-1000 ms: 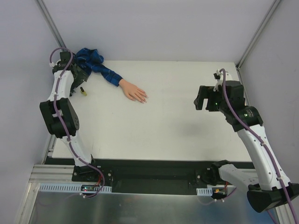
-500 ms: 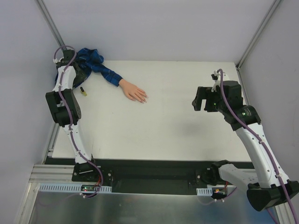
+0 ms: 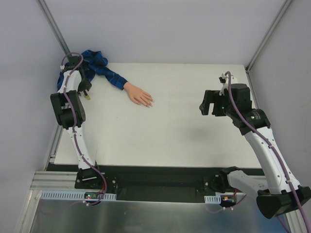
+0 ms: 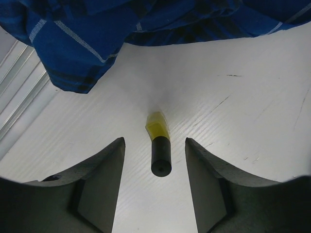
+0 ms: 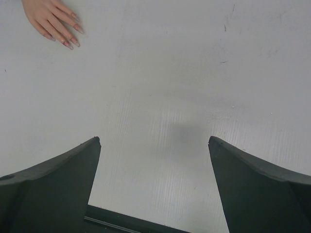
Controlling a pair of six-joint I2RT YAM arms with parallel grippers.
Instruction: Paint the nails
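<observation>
Leftward arm has folded in since a second ago: the left gripper (image 4: 154,141) straddles the small yellow bottle with dark cap (image 4: 160,154), fingers apart, not touching. The right gripper (image 5: 153,145) hangs released over the white table (image 3: 170,131). The pinkish-red nails (image 5: 73,36) lie near the table's middle

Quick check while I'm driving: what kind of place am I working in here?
Probably a lab test cell, not a salon: a white table boxed in by plain grey panels, with a mannequin hand in a plaid sleeve as the subject.
</observation>
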